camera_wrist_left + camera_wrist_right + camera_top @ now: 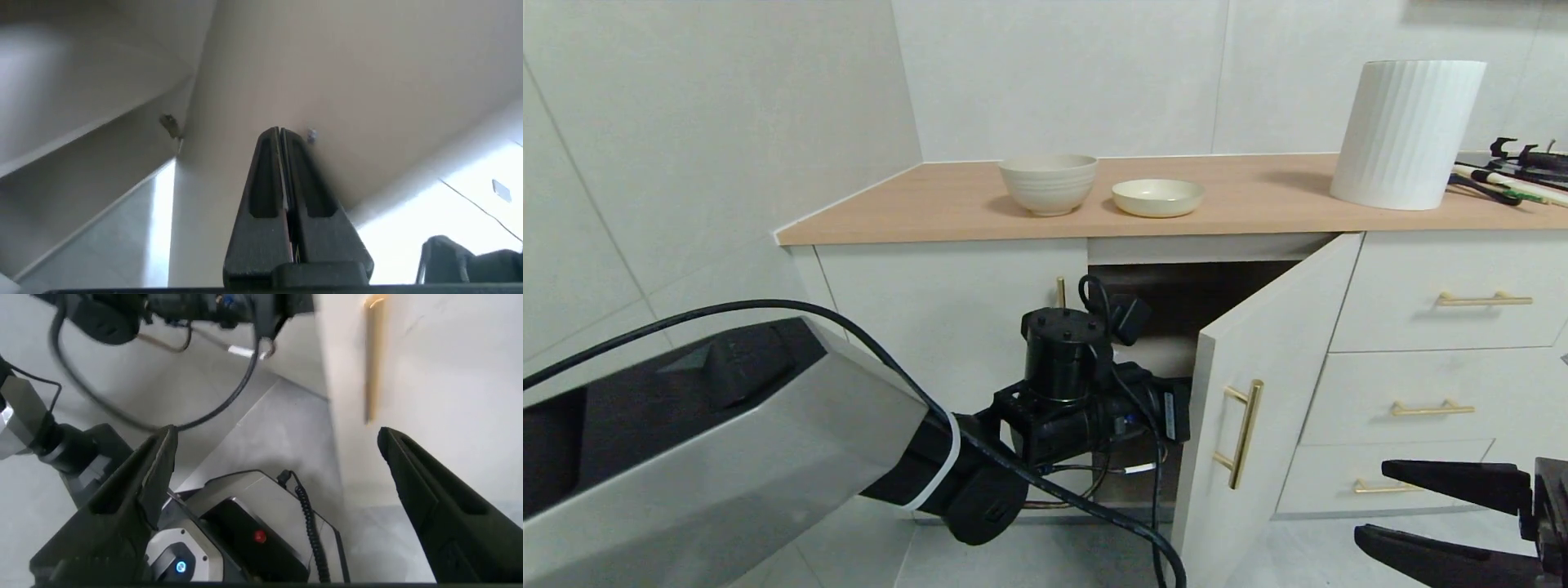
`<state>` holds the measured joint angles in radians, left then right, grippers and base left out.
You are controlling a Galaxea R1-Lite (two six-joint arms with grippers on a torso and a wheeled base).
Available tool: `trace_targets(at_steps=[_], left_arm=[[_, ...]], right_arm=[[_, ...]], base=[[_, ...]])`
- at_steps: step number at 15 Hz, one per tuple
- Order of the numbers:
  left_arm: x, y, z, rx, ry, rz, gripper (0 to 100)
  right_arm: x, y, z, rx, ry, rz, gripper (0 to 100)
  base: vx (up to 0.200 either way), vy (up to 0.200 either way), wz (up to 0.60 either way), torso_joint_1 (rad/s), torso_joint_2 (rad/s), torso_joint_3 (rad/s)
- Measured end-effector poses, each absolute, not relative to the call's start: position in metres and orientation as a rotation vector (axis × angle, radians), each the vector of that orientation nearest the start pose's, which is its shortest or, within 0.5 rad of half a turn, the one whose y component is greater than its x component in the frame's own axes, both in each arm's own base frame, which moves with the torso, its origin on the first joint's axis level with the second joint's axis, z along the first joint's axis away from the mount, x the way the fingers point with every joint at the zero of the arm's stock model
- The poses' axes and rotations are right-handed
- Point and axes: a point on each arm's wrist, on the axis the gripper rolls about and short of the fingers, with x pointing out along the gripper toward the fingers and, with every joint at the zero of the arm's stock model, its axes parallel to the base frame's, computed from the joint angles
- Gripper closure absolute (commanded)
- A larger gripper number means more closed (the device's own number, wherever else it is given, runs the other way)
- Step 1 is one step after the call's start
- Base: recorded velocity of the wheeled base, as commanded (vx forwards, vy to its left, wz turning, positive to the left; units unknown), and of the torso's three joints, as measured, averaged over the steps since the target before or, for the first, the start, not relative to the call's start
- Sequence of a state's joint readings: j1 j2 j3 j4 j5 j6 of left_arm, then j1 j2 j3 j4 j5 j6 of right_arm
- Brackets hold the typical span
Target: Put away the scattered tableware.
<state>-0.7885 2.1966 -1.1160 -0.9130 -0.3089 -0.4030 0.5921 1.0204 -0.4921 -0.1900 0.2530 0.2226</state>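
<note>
Fingers together on left gripper (279, 139) inside white cabinet (947, 302), apart on right gripper (1372, 500) by its door (1274, 367); cream ribbed bowl (1048, 184) and shallow cream dish (1157, 197) above on wooden countertop (915, 204), nearer left arm.

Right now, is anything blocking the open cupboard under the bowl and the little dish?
Yes. The door stands open, but the left arm sits in the cupboard opening, low down. The bowl and dish sit on the counter above.

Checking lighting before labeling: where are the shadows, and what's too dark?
Head view: bowl, dish and ribbed white container cast soft shadows on the countertop; the open cabinet's interior is dark. Left wrist view: shut fingers dark against pale panels.
</note>
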Motion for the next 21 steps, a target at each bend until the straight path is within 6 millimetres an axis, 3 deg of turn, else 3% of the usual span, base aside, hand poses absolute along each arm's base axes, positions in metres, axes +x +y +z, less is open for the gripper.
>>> trace_targets(at_steps=[4, 8, 10, 13, 16, 18, 21], left_arm=[[0.305, -0.315, 0.109, -0.323, 0.372, -1.044, 100], [0.302, -0.325, 0.105, -0.315, 0.376, -1.001, 100], [0.296, -0.334, 0.104, -0.308, 0.379, -0.993, 100], [0.272, -0.349, 0.106, -0.306, 0.397, -1.067, 100], [0.24, -0.335, 0.112, -0.378, 0.512, -1.289, 100], [0.246, -0.317, 0.119, -0.429, 0.442, -1.294, 100], [0.263, -0.302, 0.112, -0.433, 0.473, -1.209, 100]], right_arm=[[0.102, 0.075, 0.2, 0.149, 0.428, 0.795, 0], [0.101, 0.075, 0.2, 0.15, 0.424, 0.799, 0], [0.1, 0.075, 0.201, 0.15, 0.419, 0.803, 0], [0.096, 0.073, 0.204, 0.16, 0.407, 0.851, 0], [0.081, 0.067, 0.207, 0.19, 0.39, 1.057, 0], [0.077, 0.064, 0.208, 0.194, 0.37, 1.062, 0], [0.074, 0.062, 0.209, 0.195, 0.357, 1.062, 0]], base=[[0.0, 0.0, 0.0, 0.0, 0.0, 0.0], [0.0, 0.0, 0.0, 0.0, 0.0, 0.0], [0.0, 0.0, 0.0, 0.0, 0.0, 0.0], [0.0, 0.0, 0.0, 0.0, 0.0, 0.0], [0.0, 0.0, 0.0, 0.0, 0.0, 0.0], [0.0, 0.0, 0.0, 0.0, 0.0, 0.0], [0.0, 0.0, 0.0, 0.0, 0.0, 0.0]])
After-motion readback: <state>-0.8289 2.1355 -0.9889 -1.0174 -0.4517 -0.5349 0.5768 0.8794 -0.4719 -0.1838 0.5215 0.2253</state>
